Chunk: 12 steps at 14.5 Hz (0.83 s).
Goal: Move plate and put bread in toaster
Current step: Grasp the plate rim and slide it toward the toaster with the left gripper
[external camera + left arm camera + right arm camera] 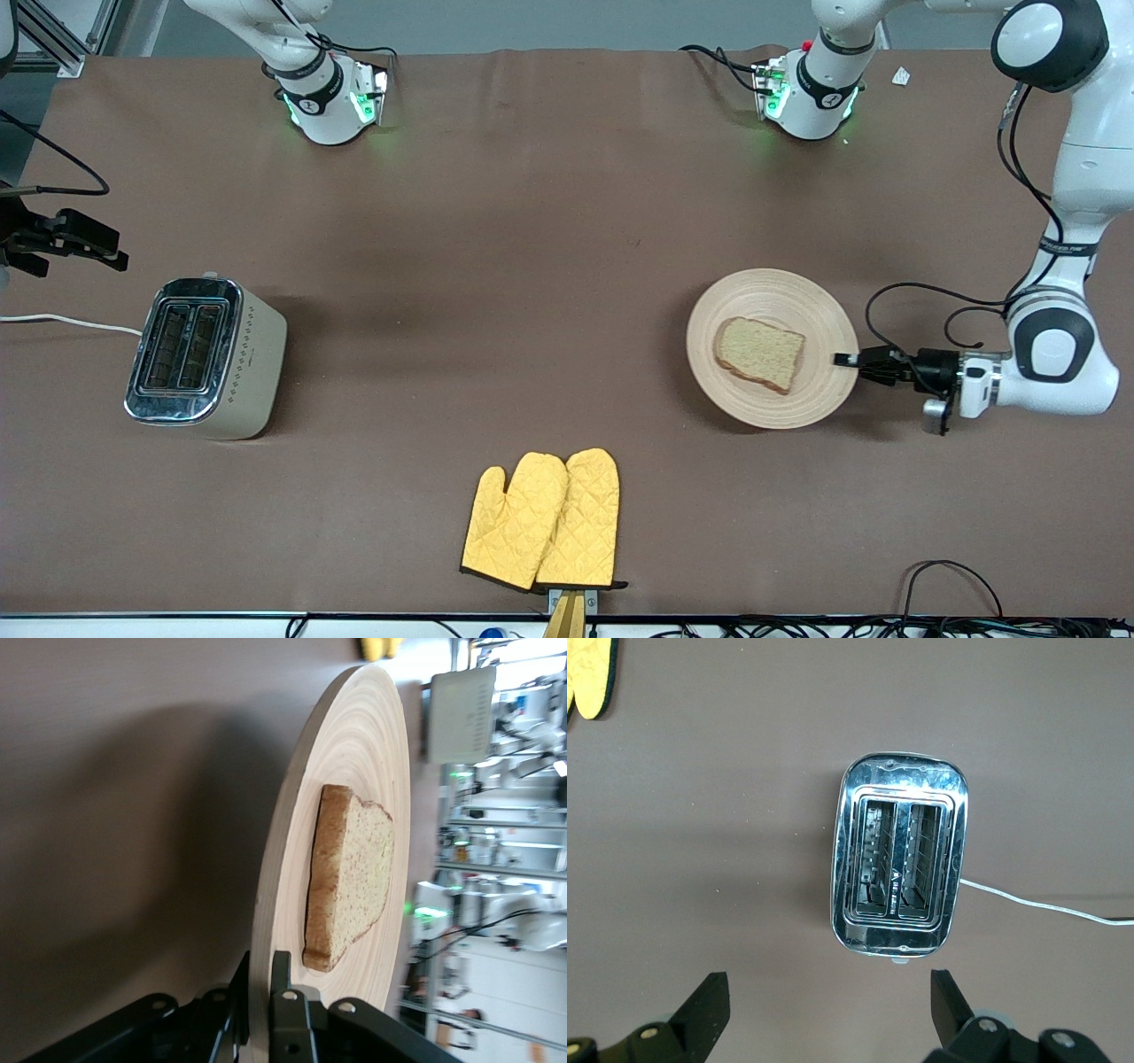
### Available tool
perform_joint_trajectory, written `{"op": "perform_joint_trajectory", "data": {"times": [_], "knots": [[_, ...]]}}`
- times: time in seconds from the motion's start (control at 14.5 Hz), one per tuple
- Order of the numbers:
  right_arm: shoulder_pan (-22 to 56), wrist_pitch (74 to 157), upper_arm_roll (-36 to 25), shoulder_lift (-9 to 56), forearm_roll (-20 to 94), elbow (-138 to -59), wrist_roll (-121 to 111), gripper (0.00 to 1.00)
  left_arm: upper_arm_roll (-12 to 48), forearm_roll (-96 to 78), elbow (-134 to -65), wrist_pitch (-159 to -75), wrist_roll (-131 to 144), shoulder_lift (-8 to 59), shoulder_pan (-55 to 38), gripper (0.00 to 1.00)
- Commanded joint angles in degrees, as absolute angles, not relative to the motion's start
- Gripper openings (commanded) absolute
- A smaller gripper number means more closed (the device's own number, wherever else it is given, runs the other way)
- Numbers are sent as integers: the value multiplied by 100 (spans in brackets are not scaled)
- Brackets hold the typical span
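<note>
- Brown cloth covers the table (532,221), with both arm bases along its edge farthest from the front camera; the toaster serves as the landmark.
- Right gripper (113,255) hangs near the toaster (205,358), just toward the bases and off its cord end, at the right arm's end of the table. Its wrist view looks straight down on both slots, and its fingers (709,1003) stand wide apart, holding nothing. By my reading it waits there so it can take the bread once that arrives.
- White cord (71,322) trails from the toaster toward the table end.
- Yellow mitts (542,519) lie nearer the front camera than the toaster, about midway along the table.
- Plate (772,348) sits well apart from the toaster, toward the left arm's end, with the bread (760,354) lying flat at its middle. The plate is slightly raised off the cloth.
- Left gripper (849,359) reaches in low and level, forearm nearly horizontal, at the plate edge farthest from the toaster. Its fingers (288,1010) are closed over the rim, one above and one below: likely a pinch chosen to carry the plate toward the toaster without touching the bread.
</note>
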<state>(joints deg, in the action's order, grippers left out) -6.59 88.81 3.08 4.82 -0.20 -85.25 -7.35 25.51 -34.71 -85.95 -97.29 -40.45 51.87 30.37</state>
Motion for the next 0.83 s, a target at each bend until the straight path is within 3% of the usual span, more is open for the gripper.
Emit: {"op": "perform_joint_trajectory", "data": {"times": [0.0, 0.28, 0.55, 0.76], "knots": [[-729, 8903, 343, 299, 79, -8719, -694, 100, 2918, -4119, -8552, -9912, -3201, 5115, 2490, 0], [-729, 8903, 343, 299, 79, -8719, -694, 100, 2909, -5289, -8552, -11202, -2866, 5142, 988, 0], [-729, 8903, 343, 299, 79, -8719, -694, 100, 2883, -6335, -8534, -13257, -2550, 5168, -628, 0], [-721, 8903, 334, 299, 79, -8719, -694, 100, 2874, -6705, -8131, -14630, -2233, 5527, -1728, 0]]}}
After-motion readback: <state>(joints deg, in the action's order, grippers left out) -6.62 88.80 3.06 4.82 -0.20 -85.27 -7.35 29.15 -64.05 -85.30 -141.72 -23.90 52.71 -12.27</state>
